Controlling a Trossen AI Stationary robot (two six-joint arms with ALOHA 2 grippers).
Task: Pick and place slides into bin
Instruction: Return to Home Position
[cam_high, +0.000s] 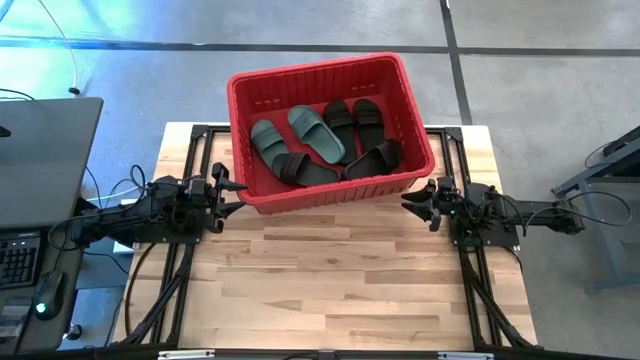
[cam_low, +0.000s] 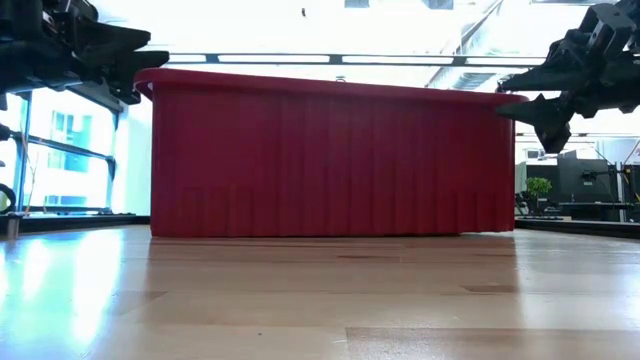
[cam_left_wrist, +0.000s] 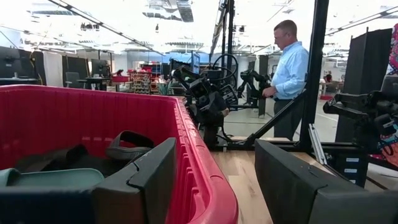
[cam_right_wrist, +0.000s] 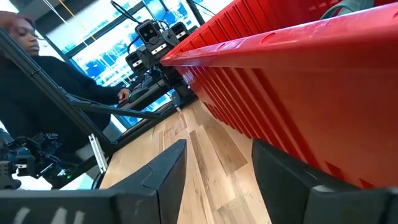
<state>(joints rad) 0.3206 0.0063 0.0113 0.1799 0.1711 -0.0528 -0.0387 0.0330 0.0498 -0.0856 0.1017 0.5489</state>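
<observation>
The red bin (cam_high: 405, 100) stands on the far half of the wooden table (cam_high: 340, 280), reaching past the table's far edge. Inside lie the slides: two green ones (cam_high: 268, 140) (cam_high: 317, 133) and several black ones (cam_high: 375, 158), strap up on the bin floor. In the left wrist view a black slide (cam_left_wrist: 127, 144) and a green one (cam_left_wrist: 43, 177) show over the rim. My left gripper (cam_high: 230, 190) (cam_left_wrist: 214, 152) stands open by the bin's near left corner at rim height. My right gripper (cam_high: 415, 200) (cam_right_wrist: 217, 168) stands open by the near right corner. Neither holds anything.
The near half of the table (cam_high: 340, 300) is bare wood. A grey desk with a keyboard and mouse (cam_high: 40, 170) stands left of the table. Beyond the table one person (cam_left_wrist: 289, 68) stands by other arms, and another (cam_right_wrist: 25, 74) sits close by.
</observation>
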